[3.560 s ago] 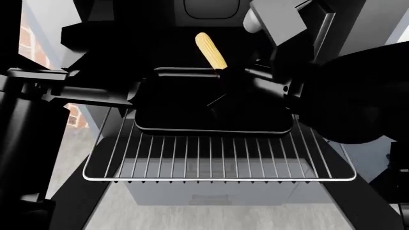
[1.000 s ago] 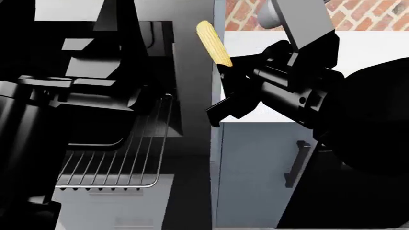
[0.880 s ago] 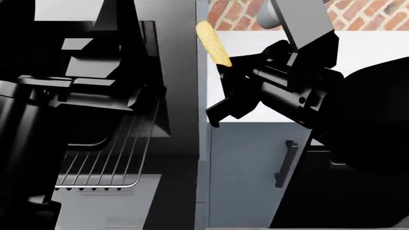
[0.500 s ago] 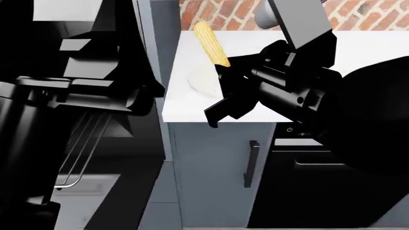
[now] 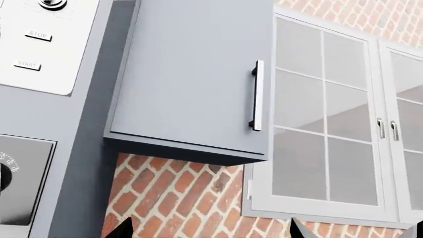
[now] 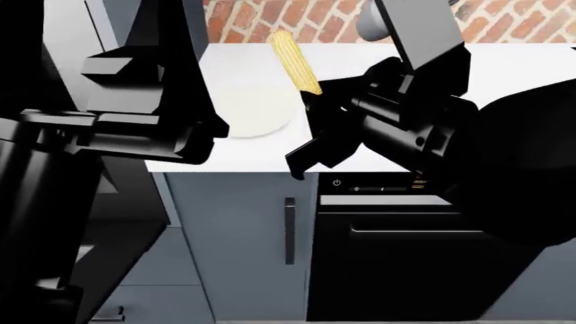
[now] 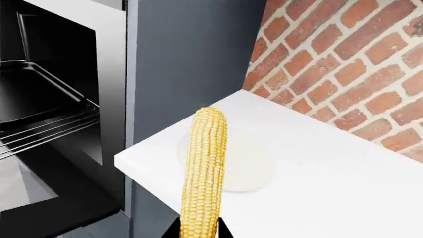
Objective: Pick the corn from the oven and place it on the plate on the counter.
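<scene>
1. Head view: the right end effector (image 6: 315,115), black and angular, is clamped on the lower end of the corn (image 6: 295,62), a ridged yellow cob tapering upward.
2. The corn hangs above the smooth white counter (image 6: 504,74), beside the flat round cream plate (image 6: 256,111) near the counter's left edge.
3. Right wrist view: the oven (image 7: 46,99) shows a wire rack and black tray.
4. The left end effector looks open.

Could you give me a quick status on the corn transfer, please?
Right gripper shut on corn, held above counter. Plate bare, beside the cob. Left gripper in view. Nothing blocking the plate.
</scene>
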